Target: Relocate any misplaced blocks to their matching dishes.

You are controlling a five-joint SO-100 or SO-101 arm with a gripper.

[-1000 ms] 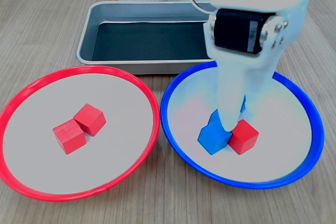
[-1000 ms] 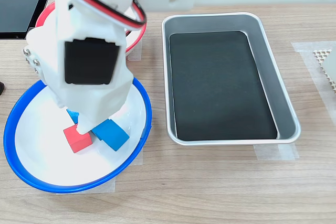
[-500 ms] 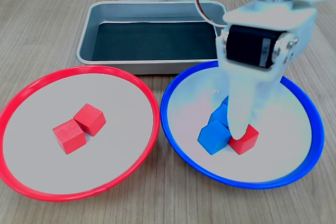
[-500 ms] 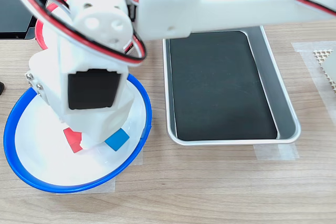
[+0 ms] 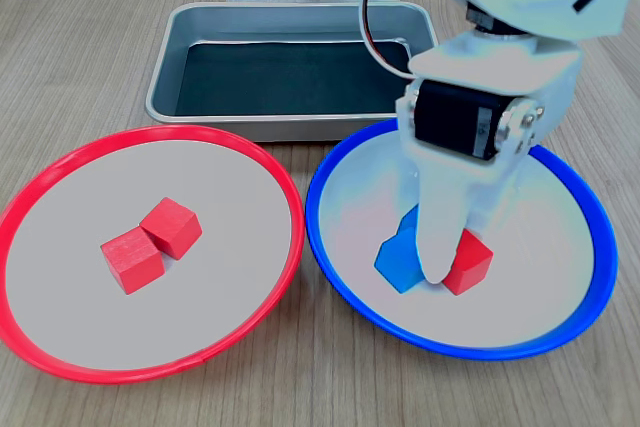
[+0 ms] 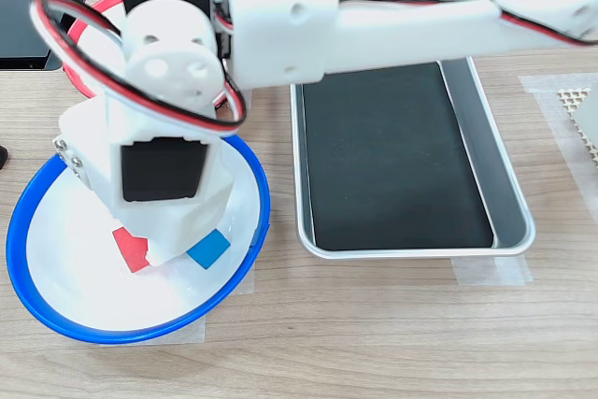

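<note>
A red-rimmed dish (image 5: 297, 217) on the first exterior view's left holds two red cubes (image 5: 172, 227) (image 5: 131, 259) that touch each other. The blue-rimmed dish (image 5: 316, 232) (image 6: 11, 259) holds blue cubes (image 5: 398, 264) (image 6: 207, 249) and a red cube (image 5: 468, 262) (image 6: 130, 249). My white gripper (image 5: 445, 265) (image 6: 161, 248) reaches straight down into this dish. One finger (image 5: 437, 252) stands between a blue cube and the red cube and touches the red one. The other finger is hidden, so the jaws' state does not show.
A rectangular silver tray (image 5: 165, 72) (image 6: 509, 184) with a dark floor lies behind both dishes in the first exterior view. The arm's base sits beyond it. In the second exterior view the arm's white links stretch over the tray's top and hide most of the red-rimmed dish (image 6: 105, 1).
The gripper has sunk lower into the blue-rimmed dish, its fingertip now down at the cubes' level. The arm's upper links have swung in over the second exterior view. The cubes have barely shifted.
</note>
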